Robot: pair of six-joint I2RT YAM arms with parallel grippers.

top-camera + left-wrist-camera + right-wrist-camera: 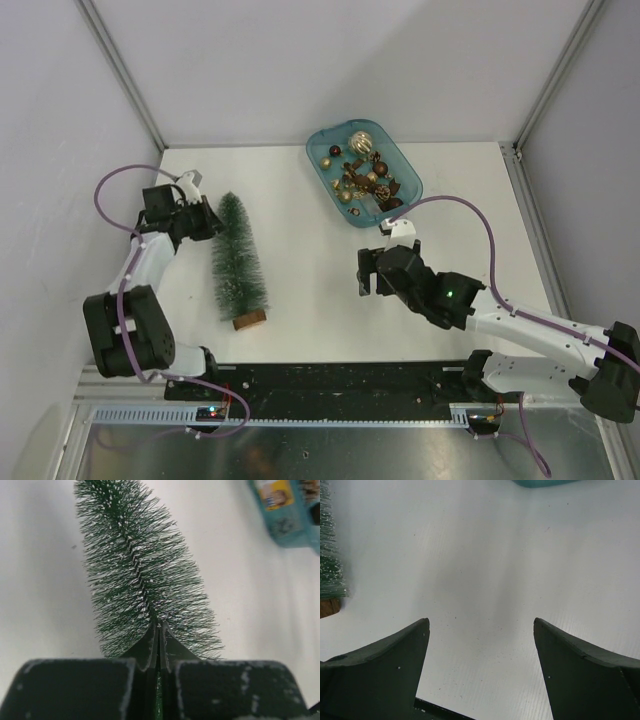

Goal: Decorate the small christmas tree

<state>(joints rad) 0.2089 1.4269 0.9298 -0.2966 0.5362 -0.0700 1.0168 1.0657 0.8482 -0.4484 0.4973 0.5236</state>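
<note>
- Top external view: finding the small christmas tree left of middle on the table; standing or lying, cannot tell.
- Seeming light, with soft bendy bristles; probably gripping best by the stiff middle stem or wooden base.
- Pinching side bristles with the left gripper, squeezed together.
- Holding nothing with the right gripper, spread wide.
- Lying in the teal tray, close together: gold and brown ornaments.
</note>
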